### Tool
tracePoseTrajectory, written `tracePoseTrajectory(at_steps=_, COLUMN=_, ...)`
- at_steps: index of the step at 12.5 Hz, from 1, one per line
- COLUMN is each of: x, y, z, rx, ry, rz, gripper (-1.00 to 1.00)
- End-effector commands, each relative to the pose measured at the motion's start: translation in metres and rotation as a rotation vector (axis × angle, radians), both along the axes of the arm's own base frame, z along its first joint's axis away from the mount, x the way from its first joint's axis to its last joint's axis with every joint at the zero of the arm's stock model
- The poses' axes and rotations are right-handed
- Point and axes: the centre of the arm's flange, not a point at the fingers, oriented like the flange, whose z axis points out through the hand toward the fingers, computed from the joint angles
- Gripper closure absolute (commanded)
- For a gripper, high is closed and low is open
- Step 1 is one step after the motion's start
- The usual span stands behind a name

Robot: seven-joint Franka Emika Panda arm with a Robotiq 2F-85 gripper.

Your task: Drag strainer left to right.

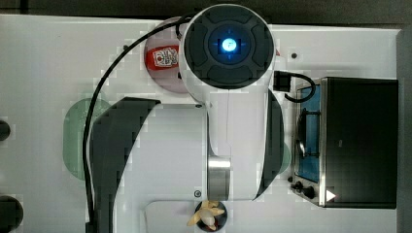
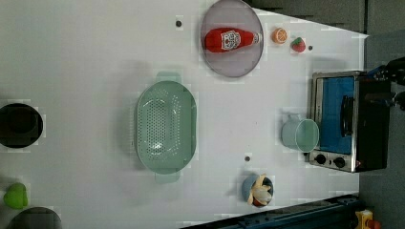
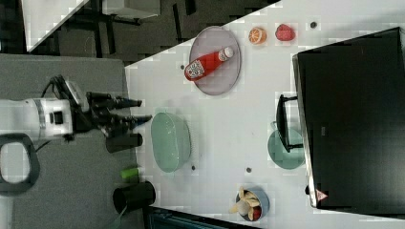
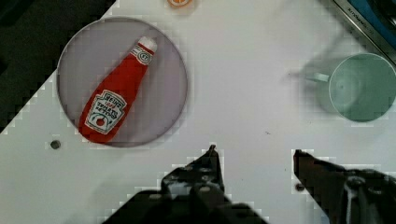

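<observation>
The strainer (image 2: 165, 126) is a pale mint-green oblong colander with a dotted basin, lying on the white table (image 2: 95, 57). In the top view my arm covers most of the strainer (image 1: 75, 138), leaving its left end showing. In the right view my gripper (image 3: 138, 109) hangs high above the table at the right view's left, well away from the strainer. The wrist view shows the gripper (image 4: 257, 158) open, its black fingers (image 4: 212, 163) wide apart over bare table with nothing between them.
A grey plate (image 2: 231, 62) holds a ketchup bottle (image 2: 229, 39); an orange (image 2: 279, 35) and a strawberry (image 2: 299, 44) lie beside it. A mint mug (image 2: 301, 134) stands next to the toaster oven (image 2: 348, 121). There is also a fruit bowl (image 2: 258, 189) and a black cup (image 2: 19, 125).
</observation>
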Motion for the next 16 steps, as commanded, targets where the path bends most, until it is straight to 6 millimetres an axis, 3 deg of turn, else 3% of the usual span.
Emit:
tracePoseTrajectory(at_steps=1, x=-0.137, y=-0.006, z=0.059, rx=-0.016, ry=0.014, rz=-0.043, gripper=-0.59)
tracePoseTrajectory(at_steps=3, x=-0.135, y=0.005, z=0.059, rx=-0.020, ry=0.007, rz=-0.022, gripper=-1.00)
tracePoseTrajectory(at_steps=4, x=-0.133, y=0.020, z=0.057, rx=-0.018, ry=0.002, rz=0.004, gripper=-1.00)
tracePoseTrajectory(at_steps=6, x=-0.126, y=0.068, z=0.048, rx=-0.013, ry=-0.011, rz=0.089, gripper=-1.00)
tracePoseTrajectory(at_steps=8, x=-0.117, y=0.123, z=0.027, rx=-0.037, ry=-0.015, rz=0.141, gripper=-1.00)
tracePoseTrajectory(at_steps=10, x=-0.112, y=0.176, z=-0.008, rx=-0.057, ry=0.006, rz=0.105, gripper=-1.00)
tracePoseTrajectory(at_steps=13, x=-0.108, y=0.253, z=-0.071, rx=-0.053, ry=0.030, rz=-0.083, gripper=-1.00)
tracePoseTrajectory(at_steps=16, x=-0.106, y=0.303, z=-0.144, rx=-0.028, ry=0.071, rz=-0.297, gripper=-1.00)
